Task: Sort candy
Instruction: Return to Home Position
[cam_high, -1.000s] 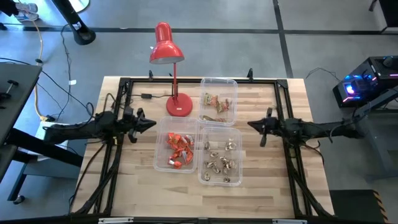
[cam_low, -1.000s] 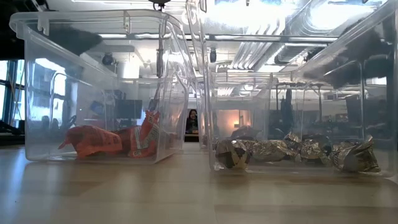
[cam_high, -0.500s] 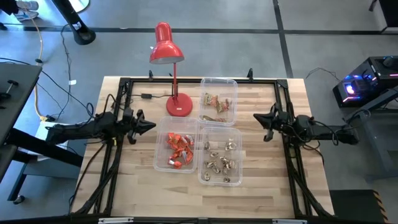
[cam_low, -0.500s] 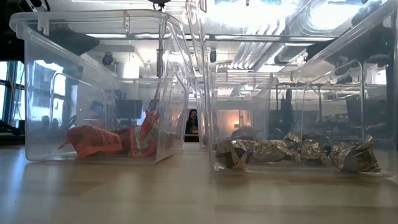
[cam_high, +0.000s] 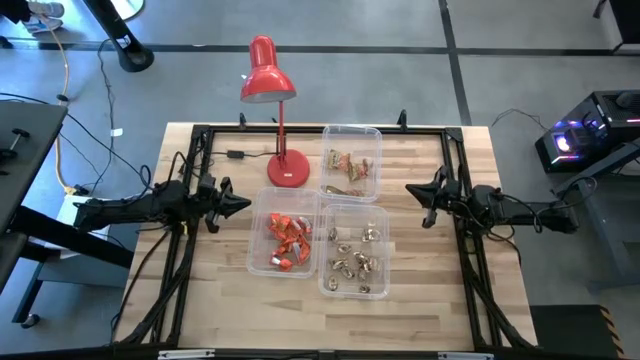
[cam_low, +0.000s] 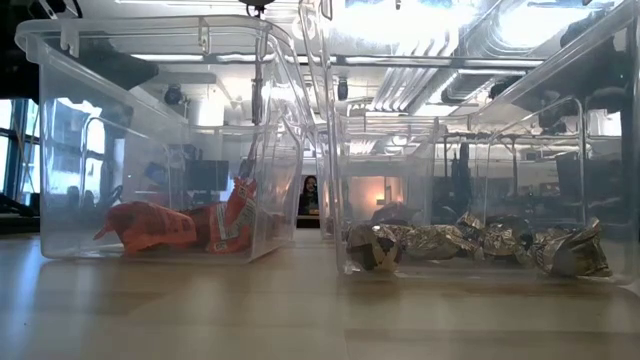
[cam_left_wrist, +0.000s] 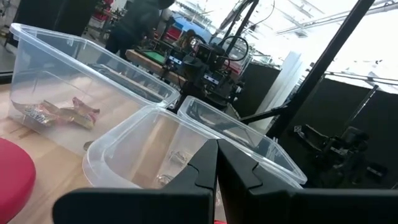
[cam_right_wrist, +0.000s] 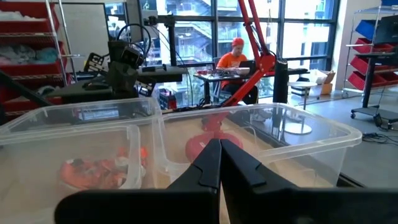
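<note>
Nearest, gold-silver candy lies in the right tub, with red-orange candy in the left tub just beside it. Flanking them over the desk, the left gripper and right gripper hover with fingers pressed together. Farther back, brown-orange candy sits in the far tub beside the lamp.

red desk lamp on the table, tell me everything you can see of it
The red desk lamp looks like glossy painted metal: a bell-shaped shade, a thin straight stem and a round flat base. It stands upright on the wooden table toward the far edge. The base sits close beside the clear plastic tubs; whether they touch cannot be told.
</note>
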